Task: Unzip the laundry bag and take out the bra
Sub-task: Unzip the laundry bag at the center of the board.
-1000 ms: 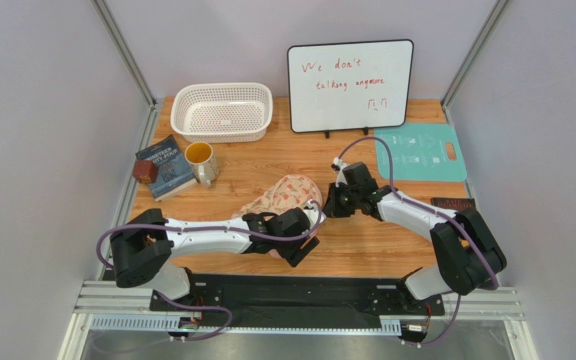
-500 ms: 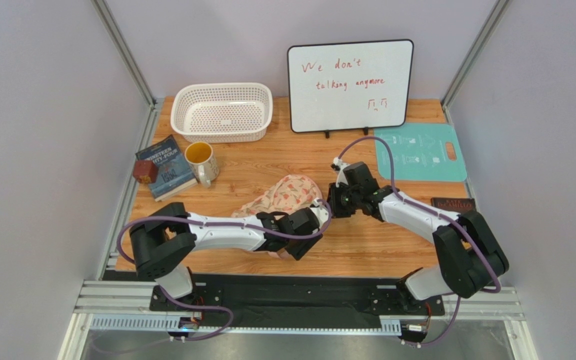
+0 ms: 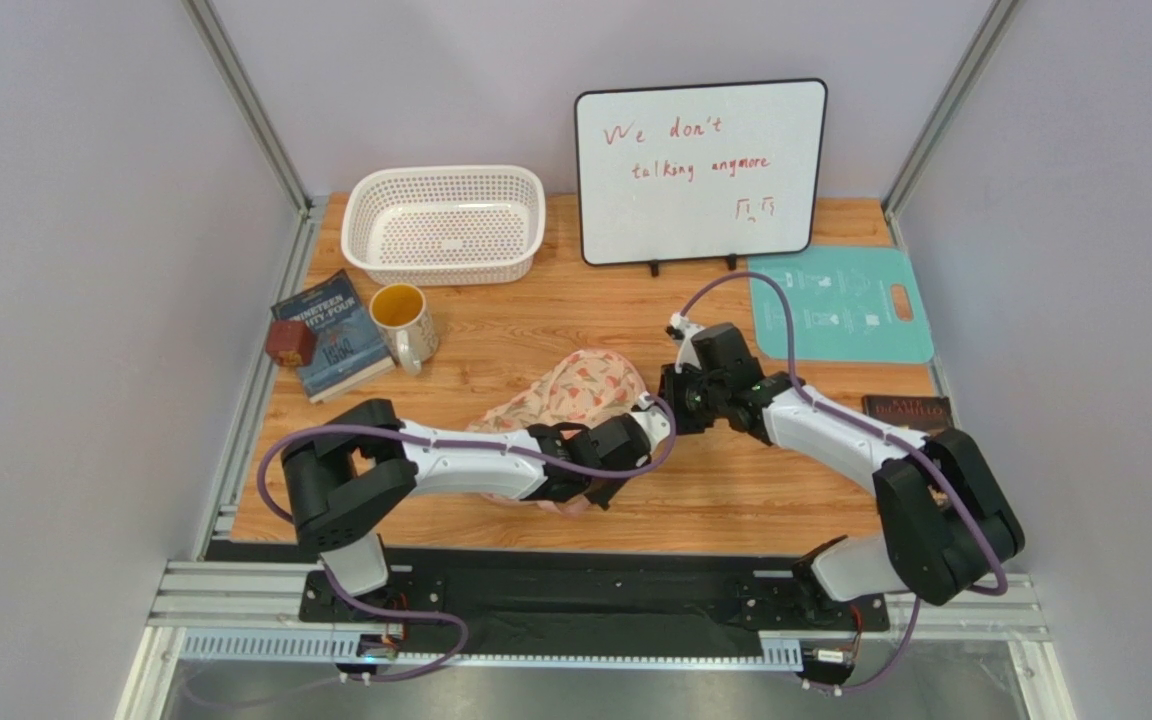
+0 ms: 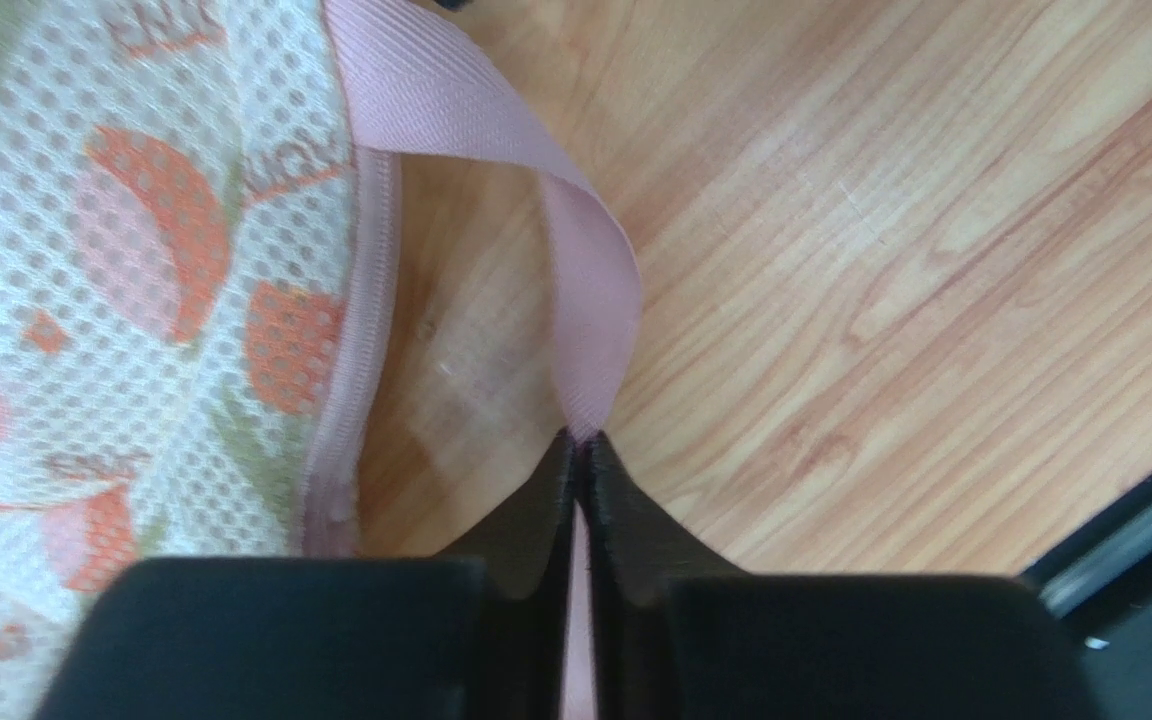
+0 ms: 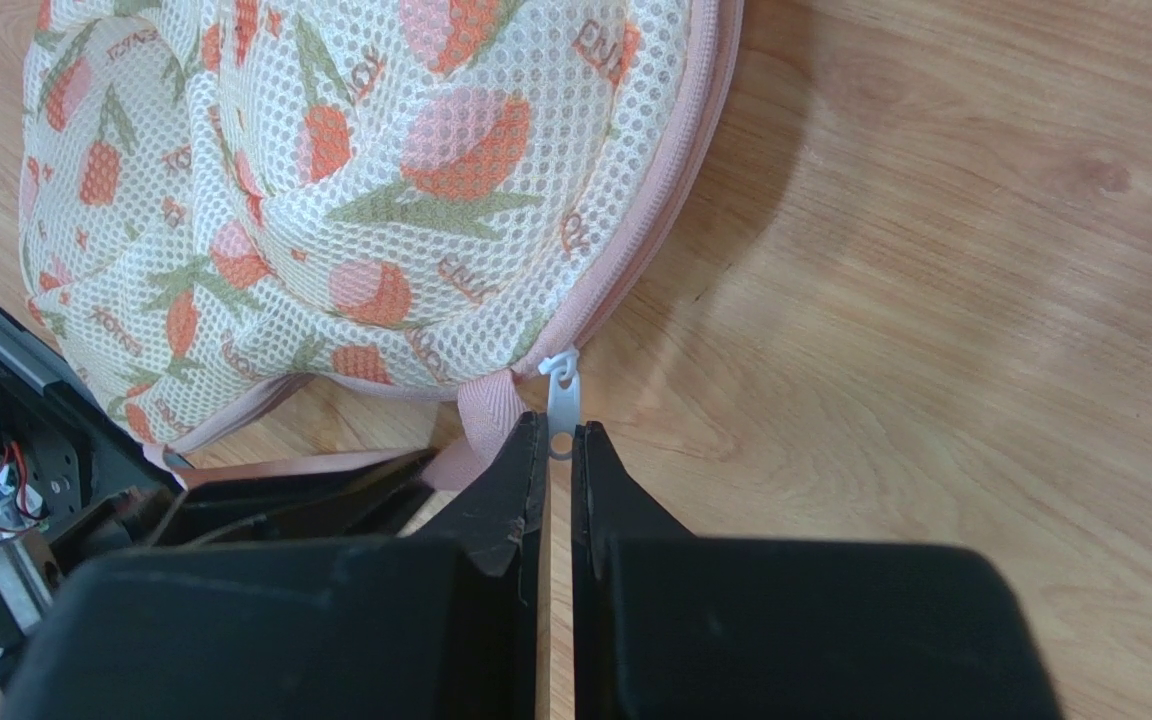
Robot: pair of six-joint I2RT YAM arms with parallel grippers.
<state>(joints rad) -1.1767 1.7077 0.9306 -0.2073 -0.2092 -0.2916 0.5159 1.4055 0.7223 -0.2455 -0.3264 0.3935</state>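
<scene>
The laundry bag (image 3: pixel 575 383) lies mid-table, cream mesh with red-pink fruit print and pink zipper trim; it also fills the left of the left wrist view (image 4: pixel 132 300) and the top of the right wrist view (image 5: pixel 357 195). My left gripper (image 4: pixel 584 443) is shut on the bag's pink strap loop (image 4: pixel 582 270), at the bag's right end (image 3: pixel 654 425). My right gripper (image 5: pixel 560 435) is shut on the pale metal zipper pull (image 5: pixel 560 393), right beside the left one (image 3: pixel 668 402). The zipper looks closed. The bra is hidden.
A white perforated basket (image 3: pixel 444 222) and a whiteboard (image 3: pixel 699 170) stand at the back. A mug (image 3: pixel 402 323), a book (image 3: pixel 330 333) and a small brown block (image 3: pixel 291 344) sit at the left. A teal board (image 3: pixel 842 305) and a dark book (image 3: pixel 905 405) lie at the right.
My left gripper slid right along the bag's near side to its right end and closed on the pink strap. The right gripper stayed shut and barely shifted.
</scene>
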